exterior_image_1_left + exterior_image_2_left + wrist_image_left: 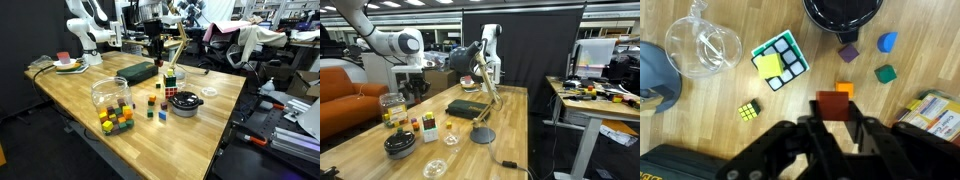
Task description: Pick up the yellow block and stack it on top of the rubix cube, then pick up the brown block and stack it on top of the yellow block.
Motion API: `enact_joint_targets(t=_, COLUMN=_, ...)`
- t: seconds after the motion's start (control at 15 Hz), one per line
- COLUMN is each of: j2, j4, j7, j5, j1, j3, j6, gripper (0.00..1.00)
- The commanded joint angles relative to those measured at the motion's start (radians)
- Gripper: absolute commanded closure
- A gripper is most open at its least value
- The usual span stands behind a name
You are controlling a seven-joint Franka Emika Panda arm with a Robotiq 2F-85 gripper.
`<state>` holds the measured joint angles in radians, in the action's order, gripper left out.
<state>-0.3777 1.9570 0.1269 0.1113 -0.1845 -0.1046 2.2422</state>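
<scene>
In the wrist view my gripper (834, 113) is shut on the brown block (833, 101), a small reddish-brown cube held above the table. The rubix cube (786, 58) lies up and to the left of it, with the yellow block (768, 65) resting on its top face. In an exterior view the gripper (157, 55) hangs well above the table, behind the rubix cube (171, 84) with the yellow block (170, 75) on it. The rubix cube (428, 130) also shows in the other exterior view, far below the gripper (480, 65).
On the table lie small orange (844, 89), purple (848, 55), green (884, 73) and blue (886, 42) cubes. There is also a black bowl (845, 15), a clear glass bowl (702, 48), a tiny puzzle cube (750, 110), a bunch of coloured cubes (117, 120) and a dark box (137, 72).
</scene>
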Motion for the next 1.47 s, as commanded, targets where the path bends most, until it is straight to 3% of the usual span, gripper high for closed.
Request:
enact_joint_targets(t=0.0, j2=-0.001, j4=-0.002, j7=-0.004, j5=0.005, j1=0.01, j3=-0.011, j6=-0.003, gripper=0.71)
enact_joint_targets(t=0.07, j2=-0.001, j4=-0.002, j7=-0.004, j5=0.005, j1=0.01, j3=-0.011, j6=-0.003, gripper=0.93)
enact_joint_targets(t=1.4, j2=-0.087, j4=-0.082, j7=-0.073, j5=0.084, j1=0.028, j3=0.063, j6=-0.092, gripper=0.93)
